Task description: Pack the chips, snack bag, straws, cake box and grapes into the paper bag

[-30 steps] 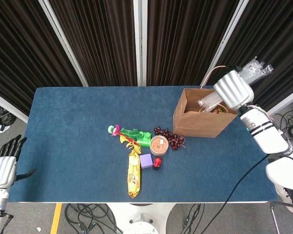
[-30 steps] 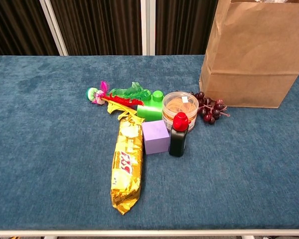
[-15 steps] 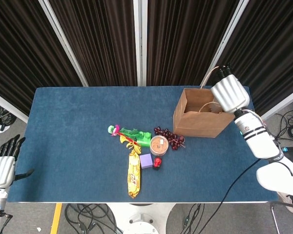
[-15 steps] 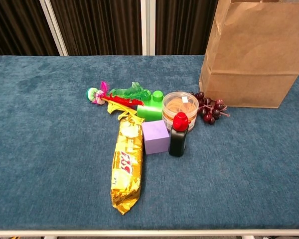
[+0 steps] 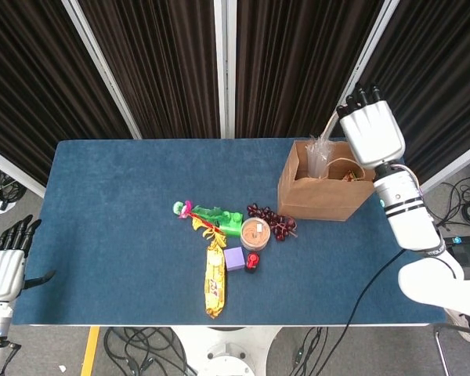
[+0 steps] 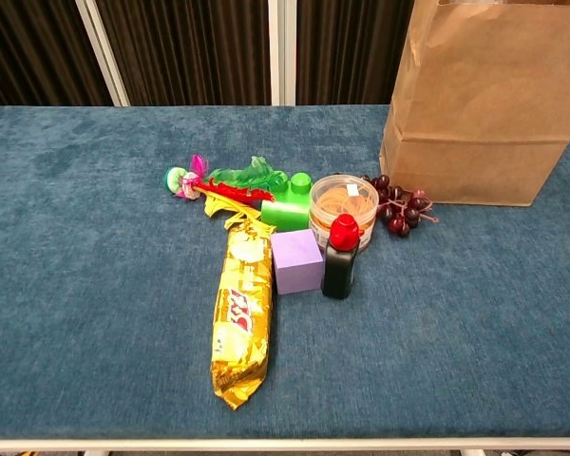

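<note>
The paper bag [image 5: 326, 188] stands upright and open at the far right of the blue table [image 5: 125, 227], and I'll use it as the reference for everything. The right hand [image 5: 370, 131] hangs above the bag's far right corner, back of the hand to the camera, fingers partly curled and holding nothing. The straws [image 5: 321, 154] in their clear wrap stick up inside the bag, leaning on its back left side, just beside the hand but not in it. There's also something brownish down in the bag, can't tell what.

The rest is out on the table left of the bag. Grapes [image 6: 397, 203] are closest, just off the bag's front left corner and touching a round clear tub [image 6: 343, 203] with something orange-brown in it, probably the cake box. In front of the tub, a small dark bottle with a red cap [image 6: 340, 256] stands upright, with a purple cube [image 6: 296, 260] touching it on the side away from the bag. A green block [image 6: 287, 207] sits past the tub, then a green and red snack bag [image 6: 230, 183] lying flat. The yellow chips [image 6: 242, 313] lie lengthwise, running toward the near edge.

The left hand [image 5: 5, 262] is way off at the opposite end, off the table's near left corner, fingers straight and a bit spread, empty.
</note>
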